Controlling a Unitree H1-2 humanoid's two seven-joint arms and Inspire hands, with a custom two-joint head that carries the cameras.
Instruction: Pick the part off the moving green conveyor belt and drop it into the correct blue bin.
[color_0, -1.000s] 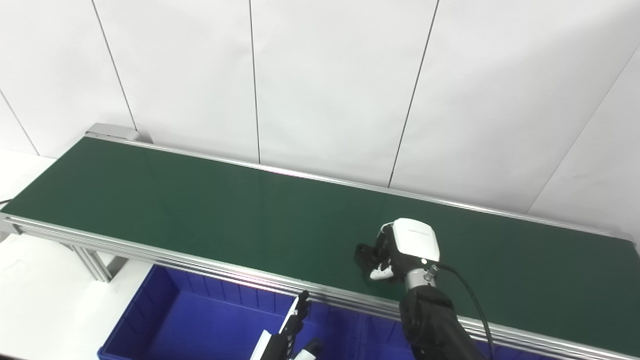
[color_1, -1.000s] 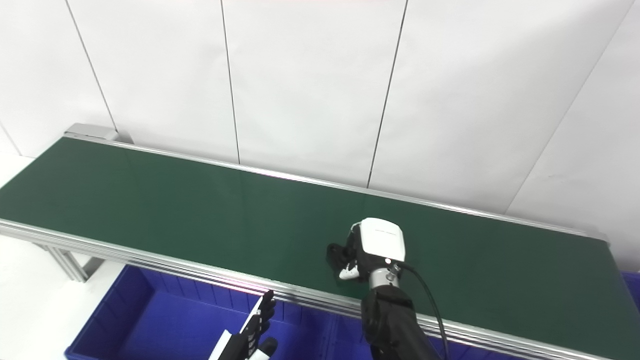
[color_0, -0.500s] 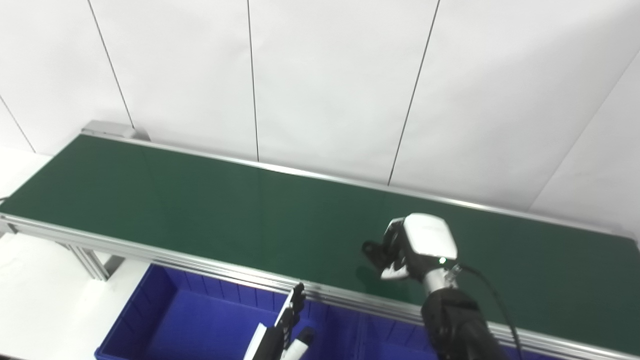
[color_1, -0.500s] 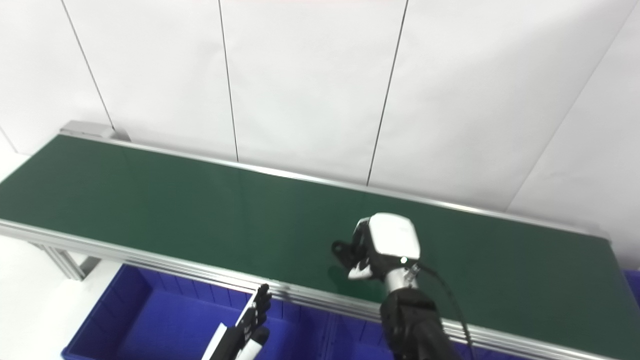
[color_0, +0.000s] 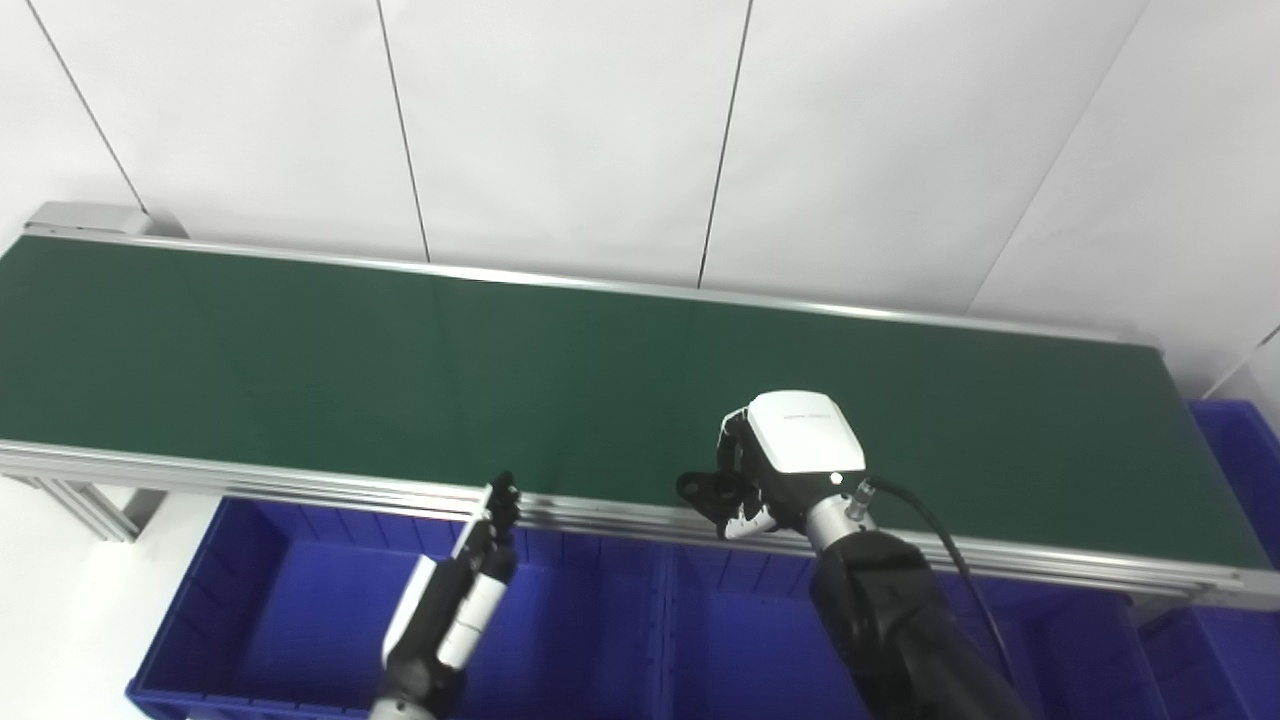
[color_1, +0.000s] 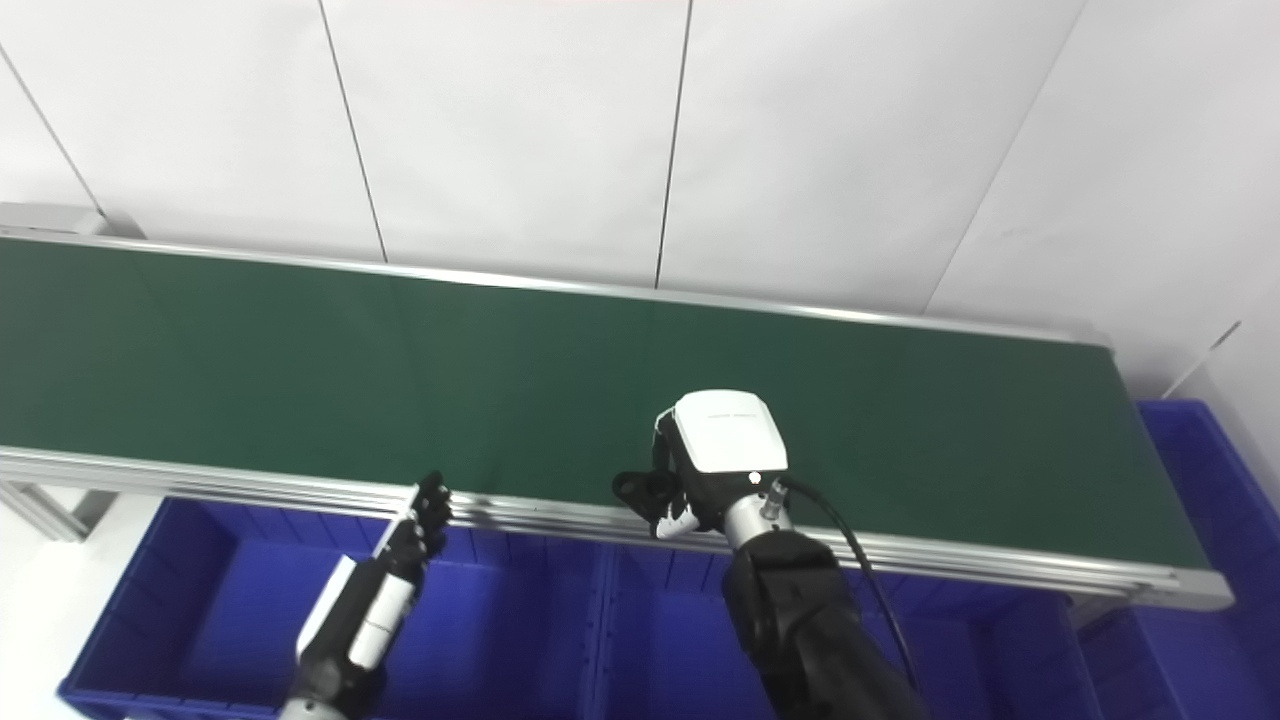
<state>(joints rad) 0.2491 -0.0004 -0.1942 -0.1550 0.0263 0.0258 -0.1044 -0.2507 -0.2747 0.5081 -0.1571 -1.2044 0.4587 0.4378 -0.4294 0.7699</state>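
Note:
The green conveyor belt (color_0: 400, 370) runs across the view and nothing lies on it. My right hand (color_0: 775, 475) is over the belt's front rail (color_0: 600, 515), above the blue bins. Its fingers are curled shut around a small dark part (color_0: 697, 489) that sticks out on its left; most of the part is hidden. It also shows in the right eye view (color_1: 632, 489). My left hand (color_0: 470, 570) is open with fingers straight, held over the left blue bin (color_0: 250, 610), just below the rail.
A second blue bin (color_0: 740, 650) sits under my right forearm, beside the left one. Another blue bin (color_0: 1235, 450) stands past the belt's right end. White wall panels rise behind the belt. A black cable (color_0: 950, 560) runs from my right wrist.
The camera has swung right, shifting the whole picture. My right hand, still shut, has lifted off the belt and come back to its front rail. My left hand stays low by the bins.

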